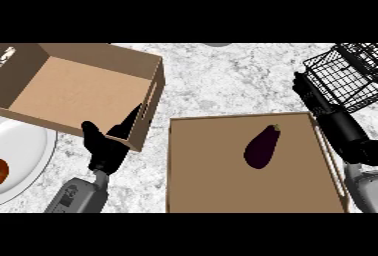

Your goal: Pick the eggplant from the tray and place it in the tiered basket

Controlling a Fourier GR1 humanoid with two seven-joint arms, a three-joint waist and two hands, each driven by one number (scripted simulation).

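Observation:
A dark purple eggplant (262, 146) lies slanted on the brown tray (199, 175), a little right of the tray's middle, stem end pointing up-right. The black wire tiered basket (345, 75) stands at the far right corner. My right hand (332, 120) stretches along the tray's right edge with its fingers straight, their tips by the basket's left side; it holds nothing and is clear of the eggplant. At the lower left my left hand (107, 145) rests open, fingers up, against the front wall of a cardboard box.
An open cardboard box (144, 62) fills the far left. A white plate (33, 160) with an orange item (3, 171) on it sits at the left edge. Grey marbled counter shows between box, tray and basket.

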